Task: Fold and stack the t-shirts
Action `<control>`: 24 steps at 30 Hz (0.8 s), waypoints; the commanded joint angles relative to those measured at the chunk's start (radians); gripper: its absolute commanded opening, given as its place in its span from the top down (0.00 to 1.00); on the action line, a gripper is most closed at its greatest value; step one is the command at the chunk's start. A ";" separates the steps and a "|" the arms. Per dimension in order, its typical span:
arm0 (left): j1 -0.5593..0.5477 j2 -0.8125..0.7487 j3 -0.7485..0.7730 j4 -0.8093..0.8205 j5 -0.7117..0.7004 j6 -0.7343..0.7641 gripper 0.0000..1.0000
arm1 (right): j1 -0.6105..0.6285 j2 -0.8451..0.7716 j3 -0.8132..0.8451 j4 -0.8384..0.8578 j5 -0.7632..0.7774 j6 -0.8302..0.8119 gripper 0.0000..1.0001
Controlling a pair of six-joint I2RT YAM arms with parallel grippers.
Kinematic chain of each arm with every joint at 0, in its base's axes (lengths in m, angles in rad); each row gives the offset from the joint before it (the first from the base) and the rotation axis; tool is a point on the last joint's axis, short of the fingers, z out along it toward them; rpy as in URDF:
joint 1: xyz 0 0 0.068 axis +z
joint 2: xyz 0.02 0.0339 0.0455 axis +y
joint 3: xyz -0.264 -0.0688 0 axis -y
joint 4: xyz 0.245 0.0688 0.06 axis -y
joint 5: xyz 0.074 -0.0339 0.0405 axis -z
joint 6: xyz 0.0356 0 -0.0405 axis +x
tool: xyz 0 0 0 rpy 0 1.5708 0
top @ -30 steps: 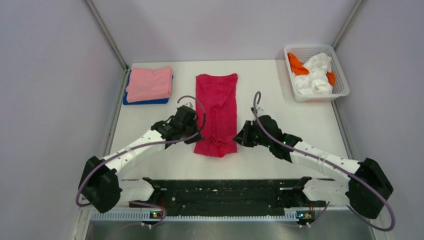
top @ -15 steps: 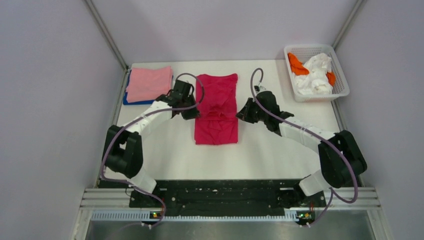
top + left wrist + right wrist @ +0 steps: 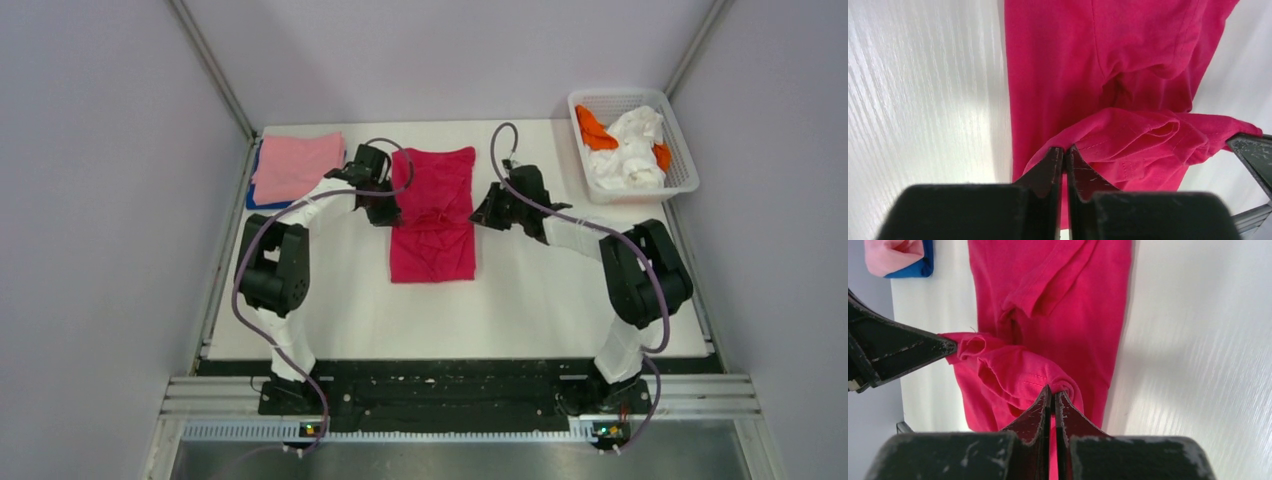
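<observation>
At the middle of the white table [image 3: 560,300], toward its far edge, lies the crimson-red t-shirt [image 3: 432,215], folded into a long narrow strip that runs from near to far. One layer of it is raised into a loose, rumpled fold across the strip's middle, stretched between the two arms. The jaws of the left arm [image 3: 325,198] are clenched on the left corner of this raised layer, pinching a stitched edge. The jaws of the right arm [image 3: 565,232] are clenched on its right corner. At the far left corner, well apart, a folded pink t-shirt [image 3: 297,165] rests on a folded blue t-shirt [image 3: 262,200]. At the far right corner stands a white basket [image 3: 684,170] holding crumpled white and orange cloths [image 3: 630,150].
</observation>
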 commanded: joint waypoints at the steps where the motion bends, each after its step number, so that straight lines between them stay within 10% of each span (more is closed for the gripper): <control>1: 0.019 0.042 0.080 -0.022 -0.006 0.027 0.84 | -0.028 0.076 0.100 0.044 -0.030 -0.038 1.00; 4: 0.035 0.057 0.130 -0.040 -0.052 0.022 0.44 | -0.043 0.133 0.186 -0.001 -0.038 -0.060 0.76; 9: 0.050 -0.023 0.159 -0.072 -0.063 0.022 0.21 | -0.044 0.111 0.251 -0.122 0.045 -0.114 0.13; 12: 0.048 -0.138 0.022 -0.023 -0.042 0.015 0.01 | -0.035 0.005 0.144 -0.102 0.054 -0.152 0.10; 24: 0.049 -0.444 -0.436 0.025 -0.017 -0.074 0.01 | 0.266 -0.098 0.023 -0.058 0.176 -0.779 0.03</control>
